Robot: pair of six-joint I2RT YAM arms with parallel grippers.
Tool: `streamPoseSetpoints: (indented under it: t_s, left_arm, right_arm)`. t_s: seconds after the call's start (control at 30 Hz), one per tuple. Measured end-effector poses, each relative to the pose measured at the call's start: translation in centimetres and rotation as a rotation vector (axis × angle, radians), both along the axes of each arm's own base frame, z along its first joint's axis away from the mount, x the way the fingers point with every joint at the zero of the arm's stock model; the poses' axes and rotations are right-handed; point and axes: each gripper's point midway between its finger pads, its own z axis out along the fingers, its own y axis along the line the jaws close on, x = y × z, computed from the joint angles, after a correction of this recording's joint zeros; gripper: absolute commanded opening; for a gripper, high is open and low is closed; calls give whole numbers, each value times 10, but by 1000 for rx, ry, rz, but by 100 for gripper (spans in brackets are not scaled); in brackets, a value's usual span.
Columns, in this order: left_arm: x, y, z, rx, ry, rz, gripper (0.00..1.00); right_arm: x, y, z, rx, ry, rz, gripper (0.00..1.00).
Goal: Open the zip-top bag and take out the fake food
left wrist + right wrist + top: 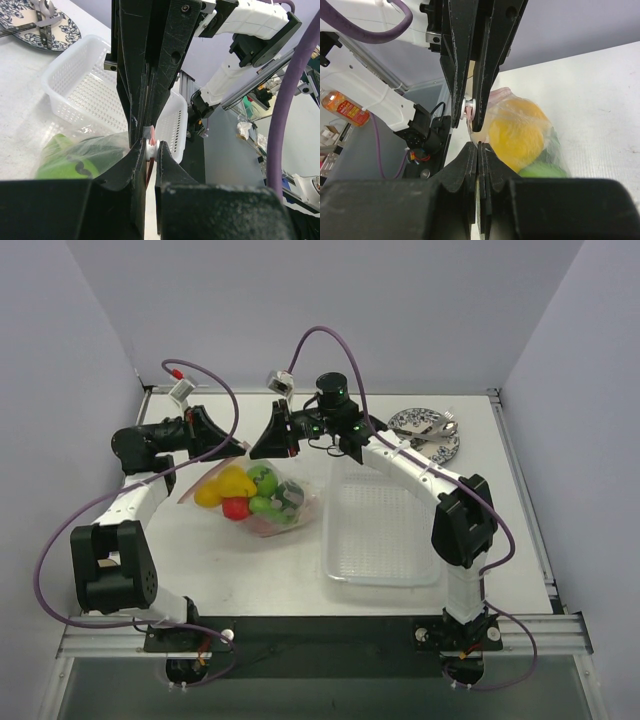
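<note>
Bag (301,500) lies left of the table's (250,575) middle. Its belly rests on the top and its mouth is drawn up toward the far edge, where my two grippers meet.

My left gripper (150,152) is pinching the bag at its mouth. A small white and pink bit of the zip strip (152,142) sits between the fingertips, and the jaws stand a sliver apart around it. My right gripper (478,150) comes at the same spot from the opposite side, its fingers pressed flat against each other. I cannot tell whether any plastic is caught between them. The two sets of tips are just beside each other at the strip.

All the food (225,487) is inside the bag. A yellow piece is at the left end, a red one is on its near side, and green ones are to the right. From my right wrist the yellow piece bulges against the plastic just beside my left fingers, with green under it.

A white mesh tray (380,570) stands to the right of the bag, nearer the table's near edge. Its left rim is just beside the bag, and I cannot tell whether they touch. A blue-patterned plate (402,421) with cutlery (440,432) on it sits in the far right corner, well apart from the bag.
</note>
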Motion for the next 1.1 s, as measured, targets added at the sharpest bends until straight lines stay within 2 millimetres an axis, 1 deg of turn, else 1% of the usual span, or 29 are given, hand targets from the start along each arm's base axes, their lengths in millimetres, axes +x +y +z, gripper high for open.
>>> streamPoseSetpoints:
  t_s: [0.13,0.27,0.33,0.43,0.57,0.8,0.9,1.0,1.03,1.1]
  left_arm:
    - [2,0,0,-5,-4,7,0]
    - [12,3,-1,-28,0,40,0]
    - [19,7,-6,-37,13,65,1]
    - [24,17,-14,-42,35,97,2]
    - [27,27,-24,-47,63,135,3]
    - [23,23,-20,-45,49,125,3]
    - [23,26,-20,-46,45,135,3]
    - [26,38,-23,-47,43,176,3]
    - [26,45,-26,-47,45,200,3]
    - [28,67,-33,-43,55,266,2]
  right_arm:
    - [5,-2,2,7,4,-18,0]
    - [14,-5,4,40,33,-47,0]
    - [18,-6,4,59,51,-68,0]
    - [27,-9,7,85,69,-102,0]
    - [36,-15,15,110,99,-131,0]
    - [41,-20,20,126,106,-136,0]
    - [42,-21,20,127,102,-140,0]
    - [47,-21,19,127,95,-160,0]
    - [49,-21,19,129,93,-173,0]
    - [58,-24,20,136,88,-208,0]
